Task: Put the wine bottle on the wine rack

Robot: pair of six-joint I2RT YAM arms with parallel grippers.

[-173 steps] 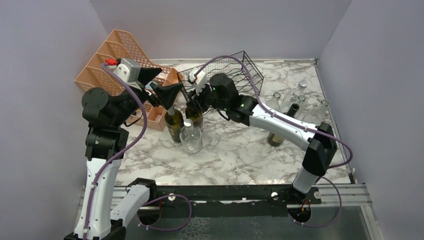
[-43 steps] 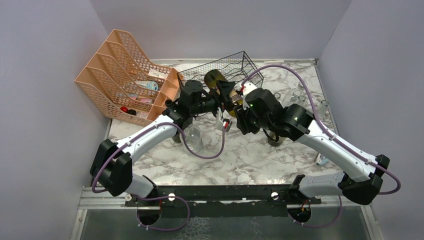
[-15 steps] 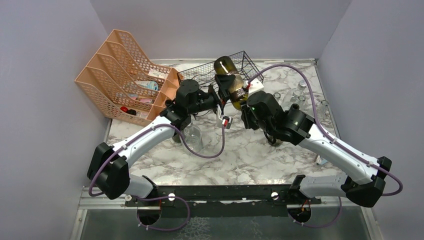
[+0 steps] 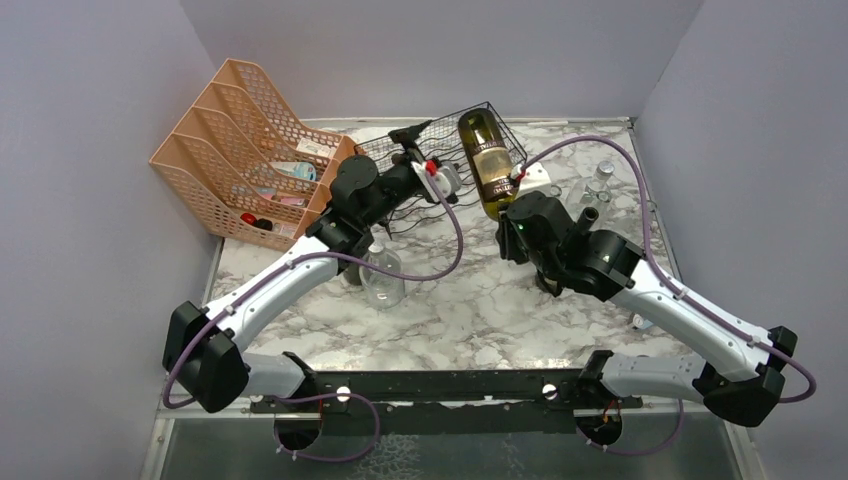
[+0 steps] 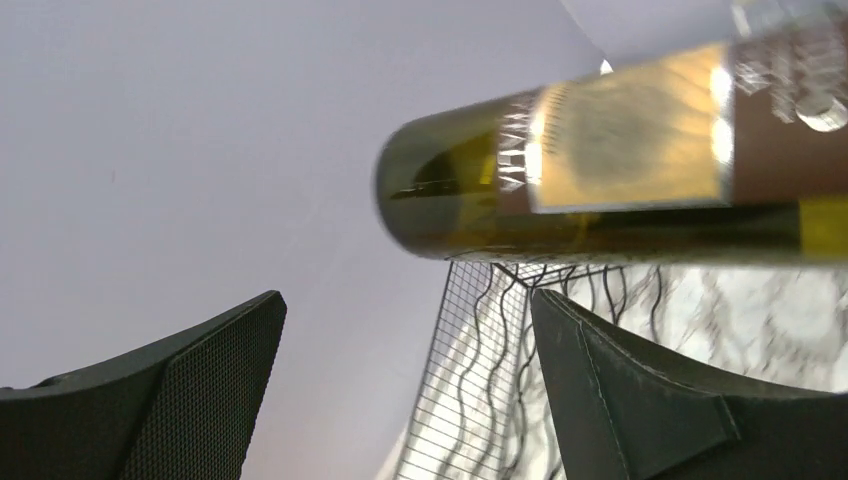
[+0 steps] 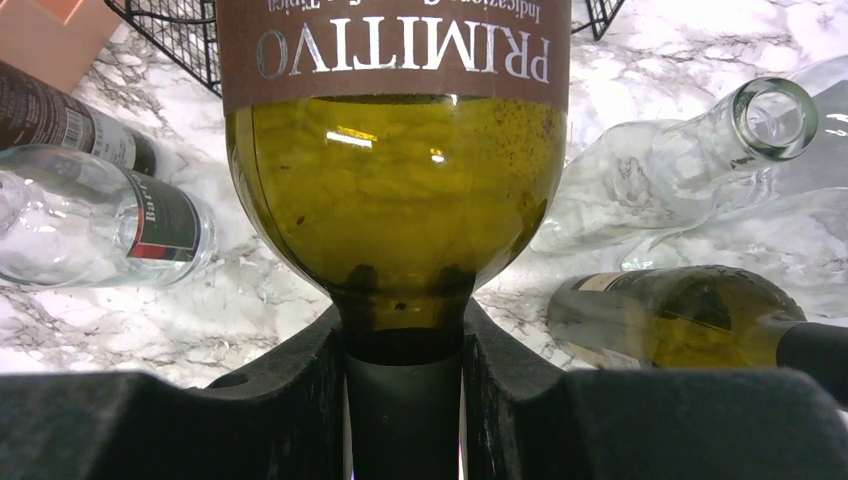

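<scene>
The wine bottle [image 4: 487,165] is olive-green glass with a brown label. It is held in the air, base pointing up and back over the right end of the black wire wine rack [image 4: 450,140]. My right gripper [image 4: 512,215] is shut on its neck, as the right wrist view [image 6: 403,400] shows below the bottle's shoulder [image 6: 400,200]. My left gripper [image 4: 415,140] is open and empty over the rack's left part. In the left wrist view the bottle's base [image 5: 600,170] crosses above my open gripper [image 5: 405,340], with the rack's wavy wires [image 5: 500,370] beyond.
A peach mesh file organiser [image 4: 250,150] stands at the back left. A clear bottle [image 4: 381,275] stands under the left arm. Clear bottles [image 6: 680,170] and a green bottle [image 6: 690,315] stand right of the rack. Another clear bottle [image 6: 90,215] and a dark one [image 6: 60,110] show at the left.
My right gripper has carried the bottle to the right, its base now over the rack's right end. My left gripper has swung back over the rack, away from the bottle.
</scene>
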